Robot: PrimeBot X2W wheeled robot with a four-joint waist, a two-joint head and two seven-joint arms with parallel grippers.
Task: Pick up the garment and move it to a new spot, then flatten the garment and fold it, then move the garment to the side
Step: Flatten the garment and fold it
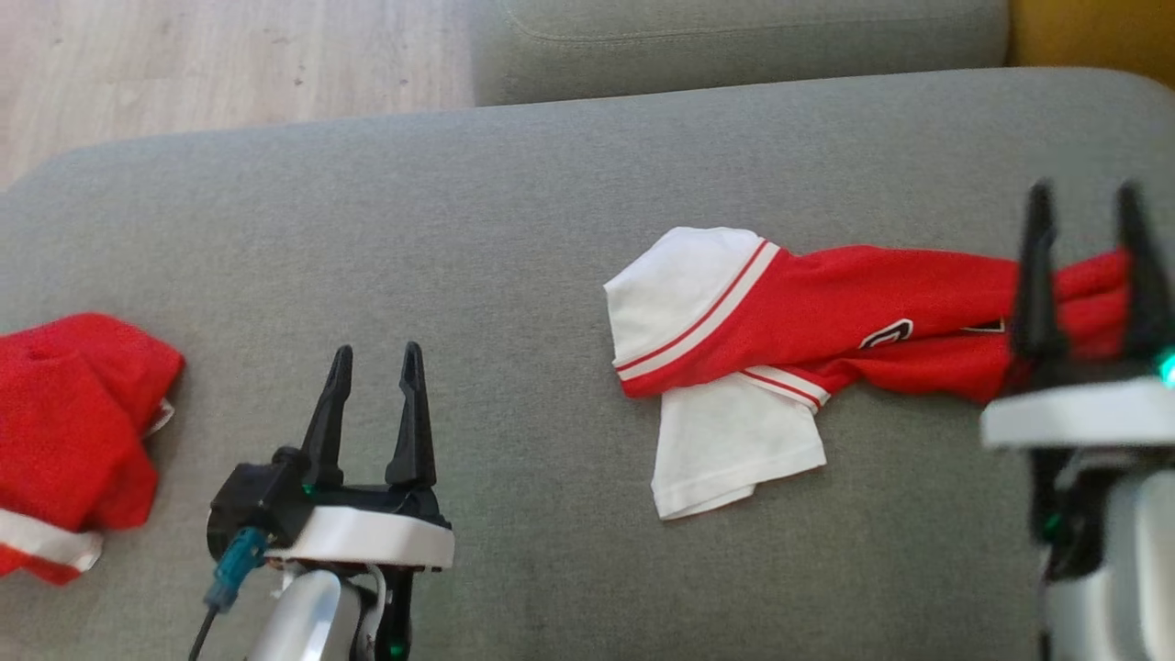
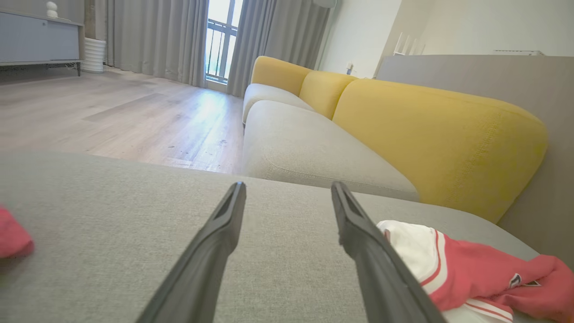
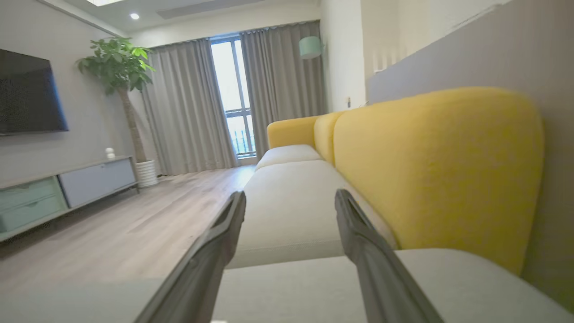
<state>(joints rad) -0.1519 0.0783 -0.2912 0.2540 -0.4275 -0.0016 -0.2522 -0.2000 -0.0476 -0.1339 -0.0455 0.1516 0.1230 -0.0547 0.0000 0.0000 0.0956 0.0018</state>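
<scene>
1. Support surface. A wide grey sofa cushion [image 1: 514, 229] spans the head view. A second grey cushion [image 1: 734, 46] lies beyond it, pale wooden floor [image 1: 220, 64] shows at the upper left, and a yellow backrest [image 2: 439, 143] runs along one side.

2. Task item. The garment [image 1: 826, 312] is a red jersey with white sleeves edged in red stripes. It lies on the grey cushion, right of centre in the head view, and is bunched into a long band rather than spread flat. The two white sleeves form its left end, one overlapping the other. The red body runs rightward to the spot where my right gripper stands. A small white-edged emblem shows on the red cloth. In my left wrist view the same garment [image 2: 475, 273] lies just beside my right-hand finger.

3. Secondary item. A crumpled red garment [image 1: 73, 431] with a white band sits at the far left of the cushion, well apart from the jersey.

4. Left gripper [image 1: 377, 349]. The fingers are spread wide and hold nothing. It is over bare cushion between the two garments. My left wrist view [image 2: 288, 185] shows bare grey fabric between the fingers.

5. Right gripper [image 1: 1083, 190]. The fingers are spread wide. In the head view they overlap the jersey's red right end. My right wrist view [image 3: 290, 193] shows no cloth between them, so nothing is gripped.
</scene>
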